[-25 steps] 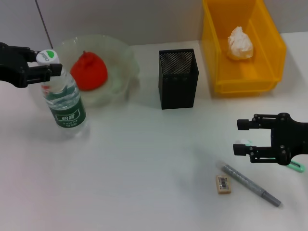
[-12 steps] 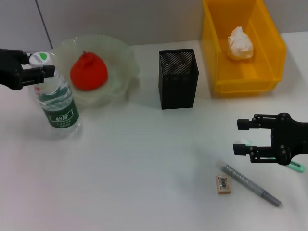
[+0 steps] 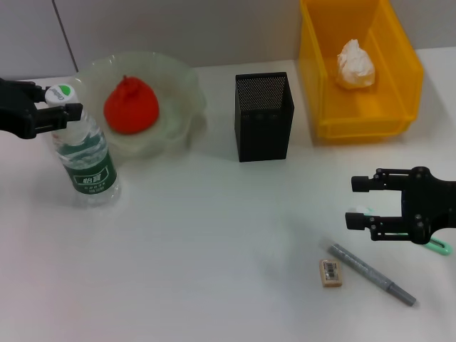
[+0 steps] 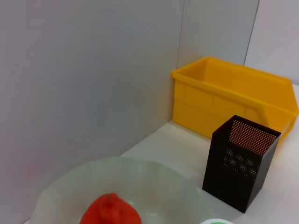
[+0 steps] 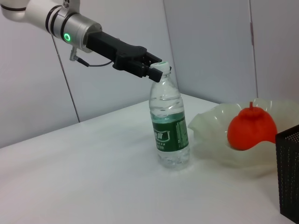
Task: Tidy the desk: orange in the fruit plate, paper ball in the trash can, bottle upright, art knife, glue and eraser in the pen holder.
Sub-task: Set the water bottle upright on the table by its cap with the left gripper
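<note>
The left gripper point(image 3: 58, 107) holds the bottle point(image 3: 84, 158) by its cap; the bottle stands upright on the table point(image 3: 214, 228), just beside the fruit plate point(image 3: 182, 100). The right gripper point(image 3: 360, 201) hovers with jaws wide open near the eraser point(image 3: 330, 273)

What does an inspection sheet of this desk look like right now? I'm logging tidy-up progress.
Surface: white desk, dry.
Orange: in the fruit plate.
Paper ball: in the trash can.
Bottle: upright beside the plate, cap gripped by the left gripper.
Eraser: loose on the desk beside a grey pen-like tool.
Pen holder: nothing seen inside.
Clutter: green-white item partly hidden under the right gripper.
Right gripper: open, above the desk.
Cables: thin lead on the left arm.
Surroundings: pale wall panels.
</note>
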{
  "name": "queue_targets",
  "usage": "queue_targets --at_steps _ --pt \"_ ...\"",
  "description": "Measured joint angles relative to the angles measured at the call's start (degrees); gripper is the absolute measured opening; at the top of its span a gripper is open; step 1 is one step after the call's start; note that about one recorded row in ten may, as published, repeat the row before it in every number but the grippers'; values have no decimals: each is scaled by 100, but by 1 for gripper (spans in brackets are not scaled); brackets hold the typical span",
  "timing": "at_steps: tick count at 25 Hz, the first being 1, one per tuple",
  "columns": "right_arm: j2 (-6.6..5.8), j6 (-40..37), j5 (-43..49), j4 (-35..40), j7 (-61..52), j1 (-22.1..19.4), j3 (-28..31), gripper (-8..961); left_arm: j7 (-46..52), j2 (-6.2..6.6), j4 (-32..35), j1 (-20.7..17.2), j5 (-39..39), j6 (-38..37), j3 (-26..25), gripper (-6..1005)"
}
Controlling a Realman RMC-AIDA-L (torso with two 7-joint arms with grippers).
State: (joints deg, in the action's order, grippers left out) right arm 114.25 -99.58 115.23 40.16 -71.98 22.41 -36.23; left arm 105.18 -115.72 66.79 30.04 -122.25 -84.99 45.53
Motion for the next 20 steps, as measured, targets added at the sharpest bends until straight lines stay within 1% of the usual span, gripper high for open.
queue_targets --at_steps 10,20 --pt "0 -7 0 0 0 -8 11 696 -106 -30 -101 2 -74 116 0 462" --pt "0 -9 0 -3 0 -9 12 696 -160 -32 -111 2 -80 129 0 464"
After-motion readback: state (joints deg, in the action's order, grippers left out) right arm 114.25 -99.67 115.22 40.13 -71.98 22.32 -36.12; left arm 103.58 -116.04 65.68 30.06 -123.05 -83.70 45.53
